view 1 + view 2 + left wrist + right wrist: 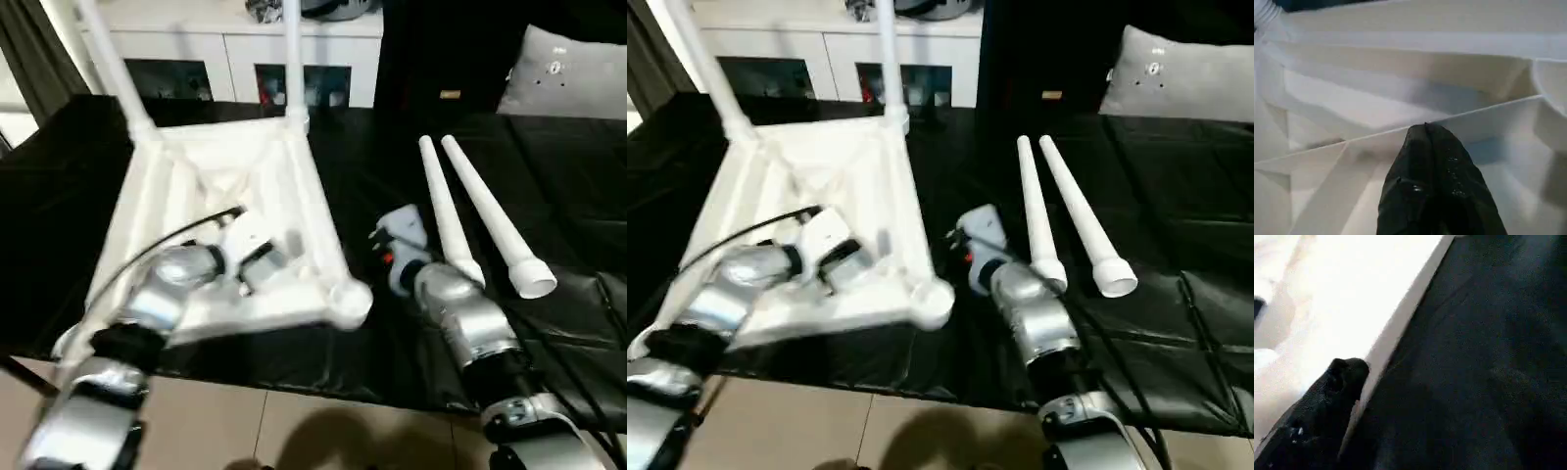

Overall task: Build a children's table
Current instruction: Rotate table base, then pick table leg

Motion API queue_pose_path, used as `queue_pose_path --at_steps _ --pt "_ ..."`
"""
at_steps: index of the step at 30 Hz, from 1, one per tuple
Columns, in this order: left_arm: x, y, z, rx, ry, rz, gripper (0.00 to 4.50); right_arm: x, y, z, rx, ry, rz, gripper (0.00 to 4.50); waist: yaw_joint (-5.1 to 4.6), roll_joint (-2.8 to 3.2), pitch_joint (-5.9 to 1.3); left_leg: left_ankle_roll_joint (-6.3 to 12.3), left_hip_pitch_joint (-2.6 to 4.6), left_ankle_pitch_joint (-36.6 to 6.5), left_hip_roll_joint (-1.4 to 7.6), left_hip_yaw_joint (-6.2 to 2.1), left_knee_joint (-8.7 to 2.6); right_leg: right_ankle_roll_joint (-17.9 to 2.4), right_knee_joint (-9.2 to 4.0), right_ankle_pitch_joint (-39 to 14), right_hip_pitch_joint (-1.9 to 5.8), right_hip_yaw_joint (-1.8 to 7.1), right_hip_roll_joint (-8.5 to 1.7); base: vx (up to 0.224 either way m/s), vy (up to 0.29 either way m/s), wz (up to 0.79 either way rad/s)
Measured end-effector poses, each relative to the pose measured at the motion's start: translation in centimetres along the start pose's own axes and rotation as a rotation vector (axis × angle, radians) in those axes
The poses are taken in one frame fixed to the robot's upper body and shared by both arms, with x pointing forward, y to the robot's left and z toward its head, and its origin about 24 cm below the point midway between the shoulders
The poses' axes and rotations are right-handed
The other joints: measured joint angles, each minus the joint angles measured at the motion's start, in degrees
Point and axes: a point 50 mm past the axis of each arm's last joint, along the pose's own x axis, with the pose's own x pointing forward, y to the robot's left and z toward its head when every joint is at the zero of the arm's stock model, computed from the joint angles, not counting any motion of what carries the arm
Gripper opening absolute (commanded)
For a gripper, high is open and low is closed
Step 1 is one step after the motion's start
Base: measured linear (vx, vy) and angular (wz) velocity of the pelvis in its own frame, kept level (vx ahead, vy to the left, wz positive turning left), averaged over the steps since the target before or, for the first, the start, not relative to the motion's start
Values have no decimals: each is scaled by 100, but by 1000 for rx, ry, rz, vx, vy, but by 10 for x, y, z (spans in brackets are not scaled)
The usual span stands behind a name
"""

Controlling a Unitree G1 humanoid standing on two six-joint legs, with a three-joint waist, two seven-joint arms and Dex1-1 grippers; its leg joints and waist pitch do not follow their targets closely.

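The children's table lies upside down on a black cloth. Its white top (pixel 315 206) shows its ribbed underside. Two white legs (pixel 110 69) (pixel 292 59) stand in the far corner sockets, and the near right socket (pixel 351 302) is bare. Two loose legs (pixel 446 211) (pixel 490 220) lie side by side to the right. My left gripper (pixel 1425 128) is shut, its tips against a rib inside the underside (pixel 279 253). My right gripper (pixel 377 240) is open beside the top's right rim. One of its fingers (pixel 1347 372) lies along that rim.
A white sideboard (pixel 225 49) stands behind the work surface, with a grey cushion (pixel 568 73) at the back right. The black cloth (pixel 392 362) ends at the front edge, and tiled floor (pixel 294 431) shows below it. A black cable (pixel 167 240) runs along my left forearm.
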Motion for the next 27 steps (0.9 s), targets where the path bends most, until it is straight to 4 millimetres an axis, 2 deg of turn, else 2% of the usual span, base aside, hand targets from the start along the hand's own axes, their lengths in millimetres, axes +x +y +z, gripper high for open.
queue_pose_path --at_steps 3,8,13,18,22,24,27 --pt "4 -4 7 12 -52 -1 5 -2 -1 11 -12 -39 -31 450 -16 1 0 4 -36 -3 1 -1 -2 0 -3 -1 -11 -4 1 0 0 0" --pt "-3 -2 17 2 -153 0 5 -10 -26 26 -14 -35 -176 450 -37 0 0 4 -37 -2 2 1 0 0 -1 0 -13 -3 0 0 0 0" --pt "-17 -9 19 -48 -221 -41 5 -17 -49 31 10 70 -286 450 -54 -2 1 -1 -34 1 6 5 -2 0 5 0 -16 -3 1 0 0 0" --pt "-40 -10 29 -70 -281 -135 45 -20 -66 36 74 190 -353 450 -50 -3 2 -2 -27 2 6 12 -2 -1 9 0 -19 0 2 0 0 0" --pt "-54 -24 37 -81 -292 -275 76 -21 -74 26 143 318 -380 450 -32 -3 2 -2 -28 2 7 15 -1 -1 12 0 -20 1 2 0 0 0" --pt "-56 -29 40 -72 -292 -315 103 -22 -75 20 170 361 -379 414 -20 -3 2 -3 -28 2 7 15 0 -1 12 0 -20 1 2 0 0 0" --pt "-57 -32 44 -60 -298 -336 130 -21 -75 16 191 403 -372 399 -33 -3 2 -4 -30 3 7 18 5 -3 17 2 -20 3 2 0 0 0"
